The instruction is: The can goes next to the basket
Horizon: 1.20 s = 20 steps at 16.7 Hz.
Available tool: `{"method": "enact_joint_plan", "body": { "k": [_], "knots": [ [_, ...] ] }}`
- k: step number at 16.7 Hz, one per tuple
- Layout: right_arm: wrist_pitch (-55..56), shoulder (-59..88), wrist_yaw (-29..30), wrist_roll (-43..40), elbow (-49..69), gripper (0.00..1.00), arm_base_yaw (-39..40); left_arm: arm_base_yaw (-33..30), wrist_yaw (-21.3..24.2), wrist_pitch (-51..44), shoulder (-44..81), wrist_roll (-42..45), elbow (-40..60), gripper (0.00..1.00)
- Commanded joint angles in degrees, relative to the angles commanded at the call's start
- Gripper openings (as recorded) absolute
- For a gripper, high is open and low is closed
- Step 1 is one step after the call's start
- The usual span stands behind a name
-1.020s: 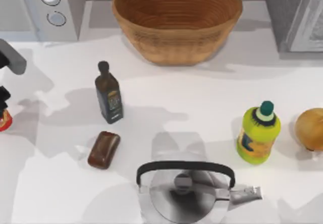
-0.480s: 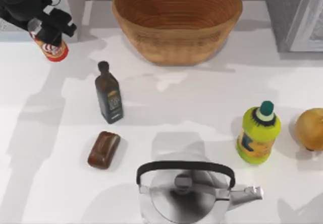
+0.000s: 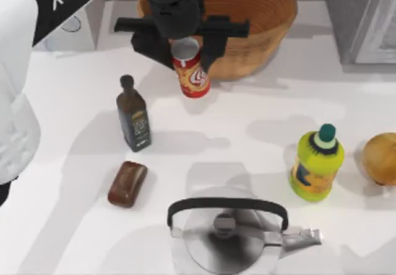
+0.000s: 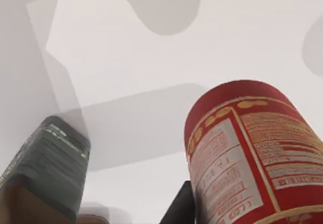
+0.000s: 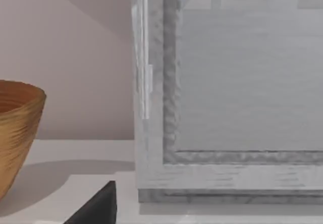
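Can [image 3: 190,70] has crossed from bench's far left to basket [image 3: 260,21] front; left end effector [image 3: 185,44] is pinching it, tilted, carrying toward a spot alongside.

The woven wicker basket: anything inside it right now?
The tan woven wicker basket shows bare ribbed coils on its right side. The left gripper, holding the red and yellow can, covers the rest.

the white table [image 3: 247,111] carries the basket [image 3: 260,15] at its far edge. well in front of the basket stands a kettle [image 3: 226,238]; to the basket's front left, a dark bottle [image 3: 133,117] and a brown block [image 3: 127,184]; to its front right, a yellow-green bottle [image 3: 317,163] and an onion [image 3: 380,157]
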Motion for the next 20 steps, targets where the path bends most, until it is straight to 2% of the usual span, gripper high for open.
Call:
{"method": "enact_joint_plan", "body": {
  "k": [4, 7, 15, 20],
  "knots": [
    [0.0, 0.0, 0.0, 0.0, 0.0, 1.00, 0.0, -8.4, -1.9, -2.6, 8.8, -16.9, 4.6, 0.00],
    [0.0, 0.0, 0.0, 0.0, 0.0, 1.00, 0.0, -11.9, -3.5, -3.0, 13.0, -23.4, 6.2, 0.00],
    [0.0, 0.0, 0.0, 0.0, 0.0, 1.00, 0.0, -12.0, -3.6, -3.3, 14.2, -24.3, 6.6, 0.00],
    [0.0, 0.0, 0.0, 0.0, 0.0, 1.00, 0.0, -10.4, -1.4, -5.1, 15.0, -23.3, 6.4, 0.00]
  ]
}}
